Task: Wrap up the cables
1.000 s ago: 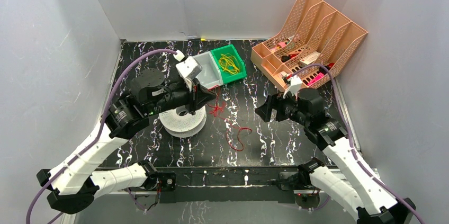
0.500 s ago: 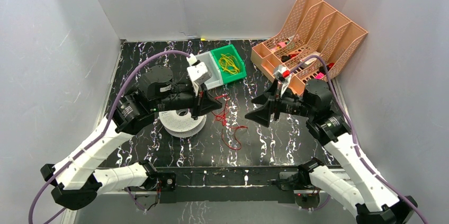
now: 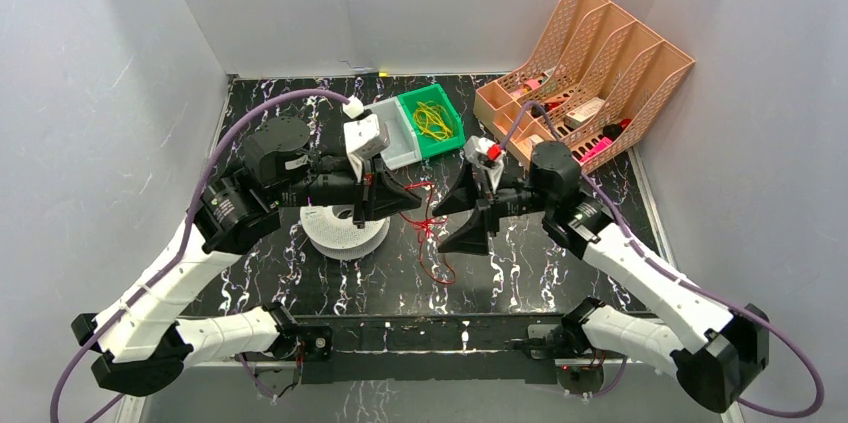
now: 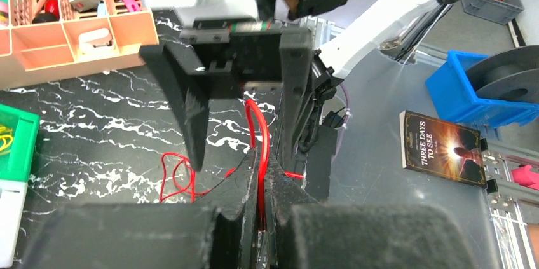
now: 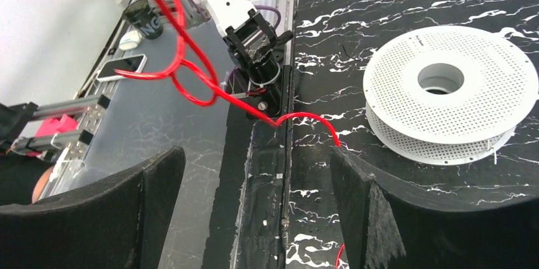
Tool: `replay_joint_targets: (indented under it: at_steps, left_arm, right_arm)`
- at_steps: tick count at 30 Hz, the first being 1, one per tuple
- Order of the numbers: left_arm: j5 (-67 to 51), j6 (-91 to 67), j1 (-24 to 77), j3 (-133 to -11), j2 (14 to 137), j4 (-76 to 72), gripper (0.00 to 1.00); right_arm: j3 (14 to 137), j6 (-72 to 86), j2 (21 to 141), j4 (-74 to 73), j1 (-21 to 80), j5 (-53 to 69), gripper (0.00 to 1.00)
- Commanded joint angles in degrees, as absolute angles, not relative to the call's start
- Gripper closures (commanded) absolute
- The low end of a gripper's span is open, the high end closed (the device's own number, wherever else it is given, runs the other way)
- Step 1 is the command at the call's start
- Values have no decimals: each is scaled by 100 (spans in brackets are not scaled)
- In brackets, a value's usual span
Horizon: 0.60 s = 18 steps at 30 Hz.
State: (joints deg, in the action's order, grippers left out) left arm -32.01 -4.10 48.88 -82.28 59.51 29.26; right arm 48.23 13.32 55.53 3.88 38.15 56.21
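Mid-wrap, I had my left hand pinched fully shut on the red cable, its slack looped on the worktop at about four o'clock from the white spool. My right hand stood wide open, holding nothing, at three o'clock of the left — next, I judged, it had to close on the raised strand.

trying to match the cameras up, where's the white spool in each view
Top external: white spool lies flat, left of centre.
Left wrist: not in it.
Right wrist: white spool at upper right, lying flat.
Shared landmark: the red wire shows in all three views, left wrist and right wrist included.
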Motion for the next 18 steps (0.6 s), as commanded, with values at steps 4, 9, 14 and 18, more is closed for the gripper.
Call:
replay_joint_targets:
  at_steps: [4, 9, 14, 18]
  left_arm:
    - [-3730, -539, 4913, -8640, 5891, 2925, 100]
    - [-3794, -578, 4911, -8730, 5838, 2892, 100]
    - [-3720, -615, 4911, -8737, 5771, 2856, 100]
    - [-3532, -599, 4909, -8710, 5706, 2869, 100]
  right_arm:
    - [5069, 778, 6181, 1122, 4304, 5694, 6]
    - [5143, 582, 6471, 1129, 4485, 5671, 6]
    - [5021, 576, 6442, 1088, 4591, 5634, 20]
    - [4834, 615, 6111, 959, 4605, 5406, 51]
